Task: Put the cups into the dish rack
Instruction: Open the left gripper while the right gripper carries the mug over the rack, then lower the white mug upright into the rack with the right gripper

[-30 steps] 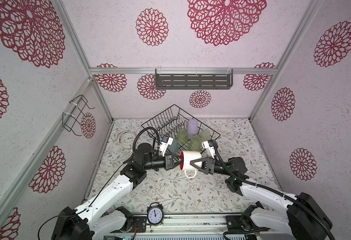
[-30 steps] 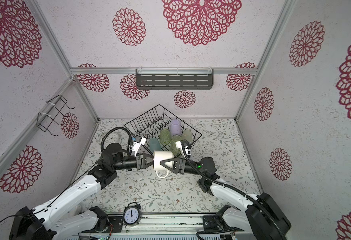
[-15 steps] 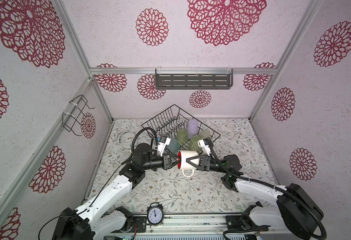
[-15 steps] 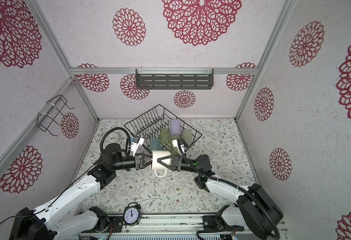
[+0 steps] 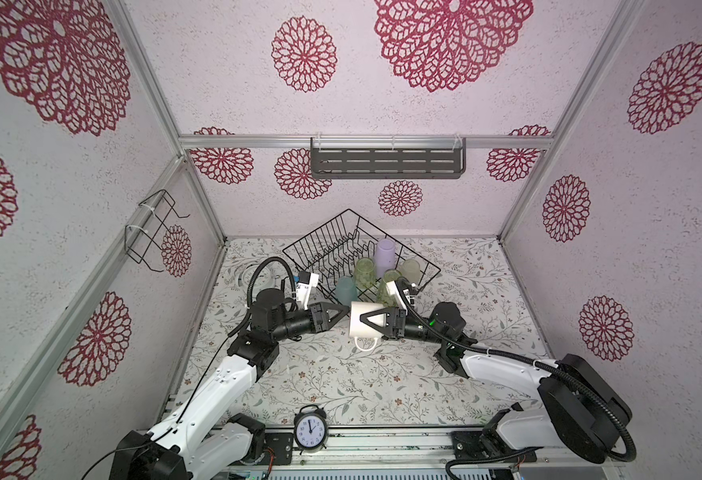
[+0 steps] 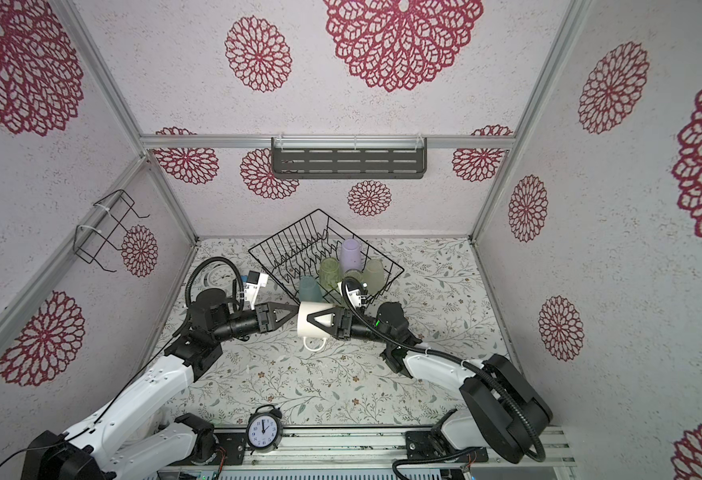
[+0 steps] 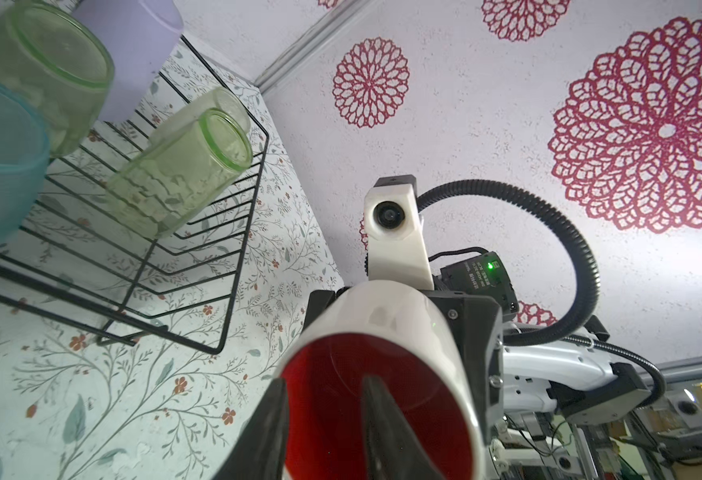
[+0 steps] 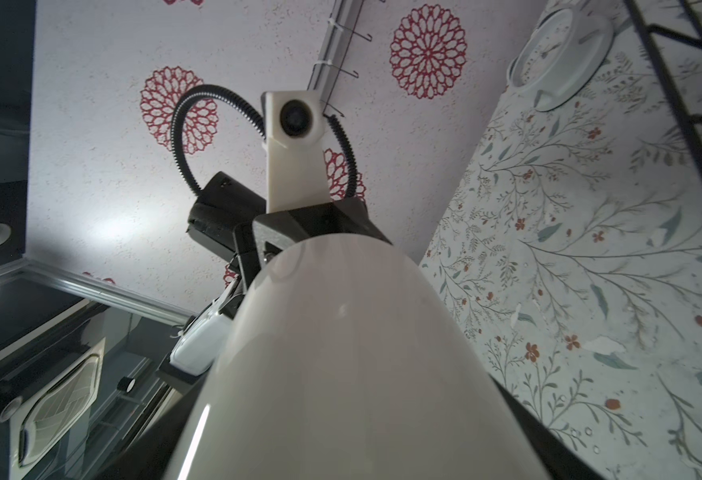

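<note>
Over the middle of the flowered bench [image 5: 341,374], just in front of the near corner of the dish rack [image 5: 316,230], the white mug [image 5: 355,320] is held on its side, clear of the surface. Its handle hangs down and its red mouth faces the left arm. The right tool [image 5: 362,323] has it by the body, one black finger across the top and the other underneath, spread wide and pressed to the mug's sides.

The left tool [image 5: 343,311] meets the mug at the rim. From the left wrist view its fingers [image 7: 272,432] stand partly apart, one outside the white wall and one inside the red hollow, with more gap than the wall fills, so it looks slack rather than pinching.

Five other cups stand in the rack's near right part. The lilac tumbler [image 5: 384,257] is farthest back, with the pale yellowish tumbler [image 5: 411,270] to its right. One green tumbler [image 5: 365,272] stands beside a second green tumbler [image 5: 386,282], and the light-blue tumbler [image 5: 346,289] is at the near edge. An alarm clock [image 5: 310,428] stands at the bench's front edge.
</note>
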`<state>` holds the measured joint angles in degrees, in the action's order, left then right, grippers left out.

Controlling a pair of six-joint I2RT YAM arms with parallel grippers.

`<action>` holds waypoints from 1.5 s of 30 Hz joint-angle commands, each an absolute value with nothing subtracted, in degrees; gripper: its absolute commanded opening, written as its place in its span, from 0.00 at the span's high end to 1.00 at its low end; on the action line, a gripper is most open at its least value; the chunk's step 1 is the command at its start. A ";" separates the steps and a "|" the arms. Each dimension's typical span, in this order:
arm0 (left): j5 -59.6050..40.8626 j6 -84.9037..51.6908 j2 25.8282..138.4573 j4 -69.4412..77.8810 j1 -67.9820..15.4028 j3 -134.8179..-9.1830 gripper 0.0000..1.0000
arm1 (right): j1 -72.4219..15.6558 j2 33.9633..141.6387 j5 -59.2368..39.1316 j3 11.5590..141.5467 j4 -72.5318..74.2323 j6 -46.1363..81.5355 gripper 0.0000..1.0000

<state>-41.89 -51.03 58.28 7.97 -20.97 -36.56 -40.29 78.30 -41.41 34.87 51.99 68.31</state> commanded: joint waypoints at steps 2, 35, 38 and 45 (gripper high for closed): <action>-37.75 -48.85 54.08 0.89 -18.08 -35.69 0.61 | -40.30 75.21 -35.68 43.46 31.62 50.63 0.20; -11.07 -43.11 46.85 -26.27 -13.10 -33.57 0.02 | -47.06 99.31 11.62 90.25 -33.21 11.37 0.26; -11.23 -42.90 46.67 -26.62 -13.10 -33.27 0.02 | -47.22 101.44 13.77 92.42 -35.54 12.82 0.25; -11.16 -42.89 46.23 -26.11 -13.10 -32.13 0.02 | -47.35 104.73 16.47 94.18 -39.03 19.19 0.26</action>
<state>-11.84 -43.48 46.78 -26.20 -13.58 -32.93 -47.53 105.30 12.05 91.29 -37.74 15.46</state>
